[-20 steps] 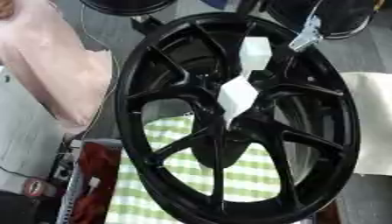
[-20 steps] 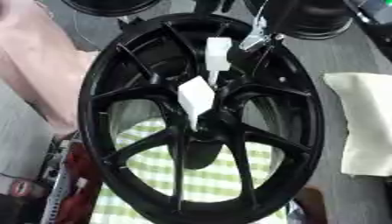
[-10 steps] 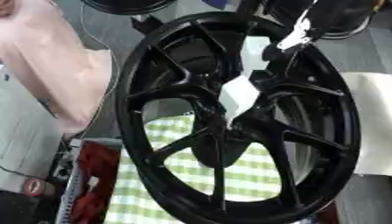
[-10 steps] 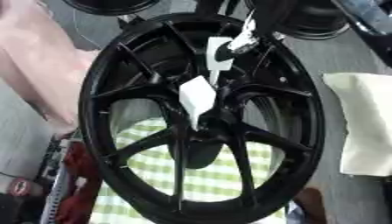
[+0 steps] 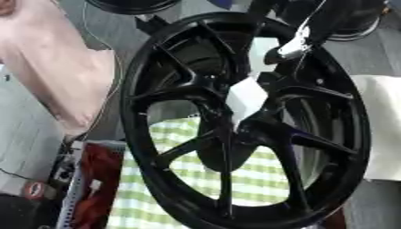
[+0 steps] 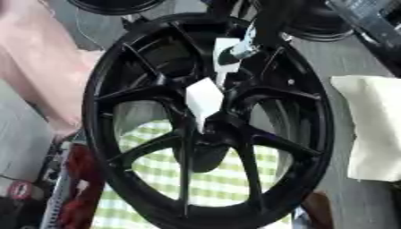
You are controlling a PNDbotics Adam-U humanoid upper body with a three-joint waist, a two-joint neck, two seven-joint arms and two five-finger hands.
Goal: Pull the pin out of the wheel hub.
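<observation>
white pin [image 6: 205,99] in black wheel hub [image 6: 205,117], right hand [image 6: 244,44] just above

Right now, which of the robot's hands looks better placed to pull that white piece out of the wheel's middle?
The right hand, probably: it reaches down from the upper right over the wheel, close above the white pin at the hub. No left hand is in view.

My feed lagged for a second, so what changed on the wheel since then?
The right hand came down from the upper right toward the hub, now covering part of the upper white piece. The black spoked wheel and the white pointed piece at its hub stayed put.
</observation>
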